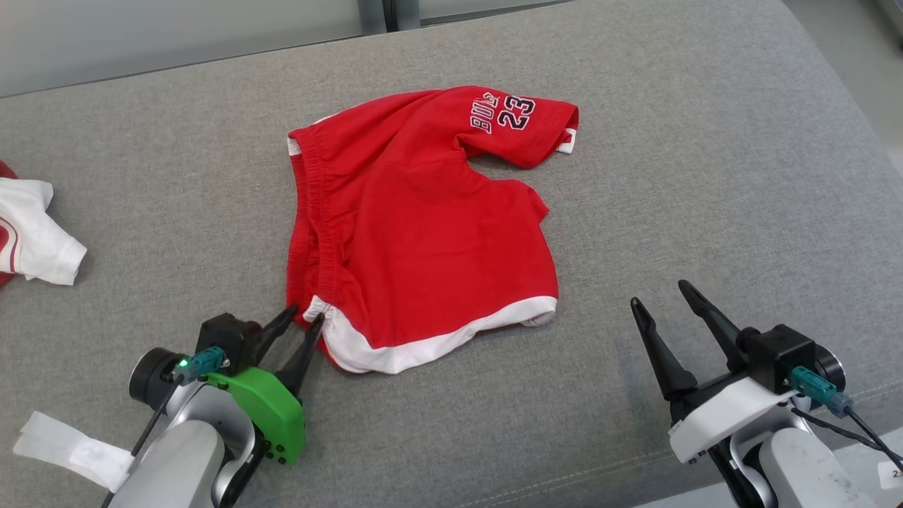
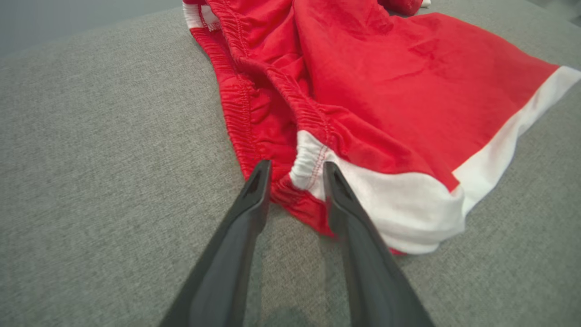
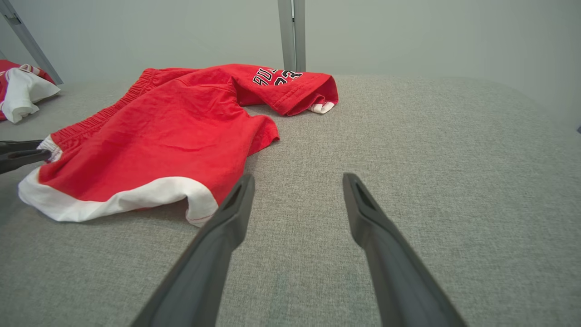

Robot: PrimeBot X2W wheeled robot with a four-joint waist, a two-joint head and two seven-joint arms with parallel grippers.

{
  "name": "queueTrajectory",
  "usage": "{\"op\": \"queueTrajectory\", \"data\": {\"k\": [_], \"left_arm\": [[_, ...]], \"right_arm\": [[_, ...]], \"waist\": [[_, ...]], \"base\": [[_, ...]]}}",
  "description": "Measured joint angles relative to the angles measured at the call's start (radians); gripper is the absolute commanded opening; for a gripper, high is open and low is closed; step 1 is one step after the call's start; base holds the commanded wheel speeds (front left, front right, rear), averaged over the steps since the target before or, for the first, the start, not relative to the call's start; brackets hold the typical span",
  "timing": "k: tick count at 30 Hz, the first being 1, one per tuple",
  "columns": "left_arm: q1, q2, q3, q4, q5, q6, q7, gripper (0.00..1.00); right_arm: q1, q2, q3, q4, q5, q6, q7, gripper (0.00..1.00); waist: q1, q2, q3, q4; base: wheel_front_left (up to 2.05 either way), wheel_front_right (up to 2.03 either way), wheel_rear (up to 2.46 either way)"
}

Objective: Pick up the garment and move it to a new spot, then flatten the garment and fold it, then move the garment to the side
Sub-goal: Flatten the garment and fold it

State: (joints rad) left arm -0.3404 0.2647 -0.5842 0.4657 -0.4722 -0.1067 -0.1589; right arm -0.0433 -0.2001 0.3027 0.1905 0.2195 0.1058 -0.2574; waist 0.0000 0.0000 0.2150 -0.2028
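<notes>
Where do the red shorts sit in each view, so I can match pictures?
Head view: red shorts at centre of the grey cushion.
Left wrist view: red shorts upper right, cut by top edge.
Right wrist view: red shorts left half.
Shared landmark: white waistband corner, at the left claw.

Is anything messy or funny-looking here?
Yes. The red shorts with white trim lie crumpled on the grey cushion: the far leg, printed 23, is twisted sideways, and the waistband is rumpled near the left gripper.
</notes>
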Motion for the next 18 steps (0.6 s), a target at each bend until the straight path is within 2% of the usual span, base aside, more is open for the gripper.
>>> {"op": "queueTrajectory", "data": {"k": [1,2,18], "left_arm": [[-0.001,0.0,-0.002,0.002,0.0,0.0,0.001,0.01],[-0.003,0.0,-0.004,0.005,0.0,0.0,0.001,0.0],[-0.032,0.0,-0.068,0.014,0.011,-0.013,-0.011,0.0]], "right_arm": [[0.002,0.0,0.0,0.0,0.0,0.0,0.0,1.0],[0.006,0.0,0.0,0.0,0.0,0.002,0.0,1.0],[0.037,0.011,0.035,0.059,0.02,0.017,0.0,1.0]], "waist": [[0.0,0.0,0.0,0.0],[0.0,0.0,0.0,0.001],[0.0,0.0,-0.002,0.014]], "base": [[0.0,0.0,0.0],[0.0,0.0,0.0],[0.0,0.0,0.0]]}}
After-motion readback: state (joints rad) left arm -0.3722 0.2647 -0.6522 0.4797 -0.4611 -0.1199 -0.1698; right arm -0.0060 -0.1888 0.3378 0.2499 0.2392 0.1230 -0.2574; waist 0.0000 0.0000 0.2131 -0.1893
